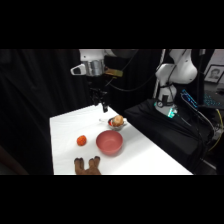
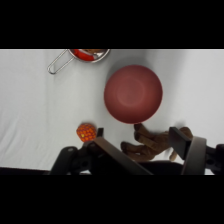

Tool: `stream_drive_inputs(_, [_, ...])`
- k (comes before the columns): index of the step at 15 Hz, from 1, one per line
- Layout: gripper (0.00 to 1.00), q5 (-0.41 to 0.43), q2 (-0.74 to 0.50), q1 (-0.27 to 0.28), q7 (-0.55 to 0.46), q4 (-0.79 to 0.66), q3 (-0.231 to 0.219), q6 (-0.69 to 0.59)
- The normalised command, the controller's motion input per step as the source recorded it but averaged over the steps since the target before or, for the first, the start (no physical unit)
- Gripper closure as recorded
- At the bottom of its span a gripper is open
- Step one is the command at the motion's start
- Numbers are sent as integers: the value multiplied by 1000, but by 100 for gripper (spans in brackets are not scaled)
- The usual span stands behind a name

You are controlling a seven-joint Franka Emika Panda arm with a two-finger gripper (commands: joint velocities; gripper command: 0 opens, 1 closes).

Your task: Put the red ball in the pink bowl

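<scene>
Red ball (image 1: 81, 141) is round, points no way, beside pink bowl (image 1: 109, 142). Gripper (image 2: 142, 145) is wide open, holding nothing.

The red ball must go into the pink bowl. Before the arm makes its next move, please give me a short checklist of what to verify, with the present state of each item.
1. The red ball is free on the table, nothing on top of it: ok.
2. The pink bowl is upright and empty: ok.
3. The ball lies apart from the bowl, with a gap between them: ok.
4. The gripper holds nothing: ok; it hangs above the table.
5. The gripper stands over the ball: not ok; it is off to the side, near the pink bowl.
6. The brown plush toy is clear of the ball: ok; it lies close to the bowl.
</scene>
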Motion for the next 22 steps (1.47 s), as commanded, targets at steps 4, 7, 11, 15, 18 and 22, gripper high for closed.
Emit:
stream_drive_inputs(4, [0, -4, 20, -32, 12, 29, 18, 20])
stream_drive_inputs(7, [0, -29, 128, -49, 56, 144, -6, 75])
stream_drive_inputs(11, [0, -8, 260, -65, 88, 266, -23, 143])
stream_drive_inputs(15, [0, 28, 327, -64, 87, 368, -19, 143])
stream_drive_inputs(18, [0, 27, 368, -64, 71, 444, -19, 96])
stream_drive_inputs(22, [0, 41, 379, -69, 45, 483, -11, 22])
